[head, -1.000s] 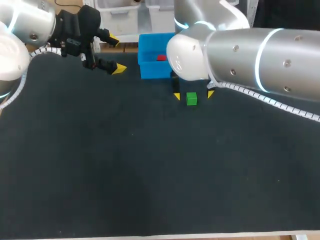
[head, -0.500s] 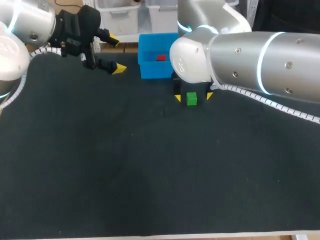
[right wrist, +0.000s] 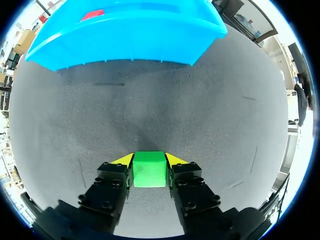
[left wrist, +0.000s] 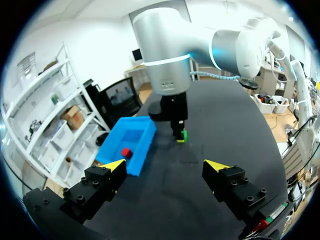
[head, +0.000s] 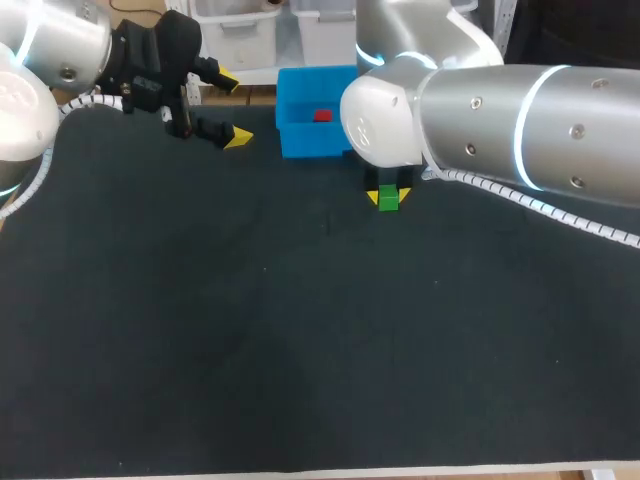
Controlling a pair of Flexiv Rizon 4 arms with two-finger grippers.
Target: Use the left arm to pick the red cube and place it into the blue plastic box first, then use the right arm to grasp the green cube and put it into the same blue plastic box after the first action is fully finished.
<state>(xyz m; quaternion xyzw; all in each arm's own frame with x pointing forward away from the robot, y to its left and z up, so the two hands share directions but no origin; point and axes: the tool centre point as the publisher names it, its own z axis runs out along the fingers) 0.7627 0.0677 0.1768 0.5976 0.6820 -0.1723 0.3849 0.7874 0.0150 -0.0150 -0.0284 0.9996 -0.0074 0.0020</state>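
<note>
Right end effector (head: 388, 193): pinched on green cube (head: 389, 200). Risk: cube knocked loose against blue plastic box (head: 310, 140) wall, 11 o'clock, if underlifted.

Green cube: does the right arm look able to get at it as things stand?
Yes, apparently: the right hand has the green cube between its fingers, touching both sides, with nothing in the way.
</note>
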